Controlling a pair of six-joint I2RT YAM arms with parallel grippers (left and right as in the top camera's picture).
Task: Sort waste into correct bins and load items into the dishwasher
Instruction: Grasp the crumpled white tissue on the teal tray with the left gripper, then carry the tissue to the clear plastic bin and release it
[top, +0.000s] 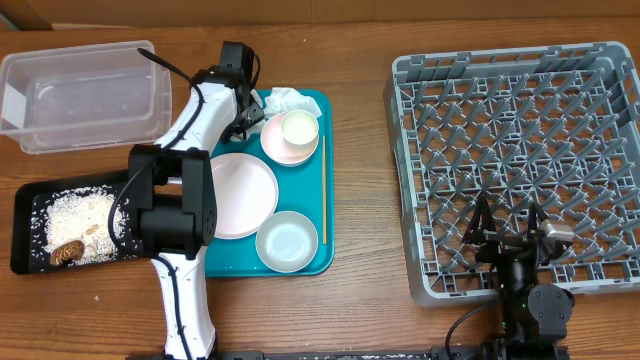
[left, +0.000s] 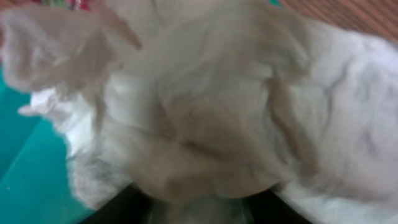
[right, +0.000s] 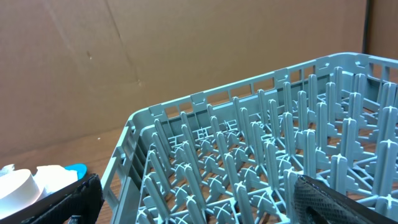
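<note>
A brown wooden table (top: 360, 310) carries everything. Well left of the left claw (top: 254, 104) sit the clear tub (top: 80, 95) and, nearer that arm's base, the black tray (top: 22, 225) of rice crumbs (top: 85, 212) with a brown lump (top: 68, 252). The claw sits at the crumpled napkin (top: 290, 98) on the teal tray's (top: 300, 190) far edge. Its wrist view is all blurred napkin, so I cannot tell whether its half-open, closing jaws grip yet. Just right of it a small cup (top: 299, 127) sits in the pink dish (top: 273, 147). The plate (top: 240, 195) and the bowl (top: 287, 241) lie nearer the base. Bare wood separates the tray from the grey rack (top: 520, 110). The right claw (top: 510, 237) hangs spread wide and empty over the rack's near half. Only its camera shows the cardboard wall (right: 124, 62) beyond.
</note>
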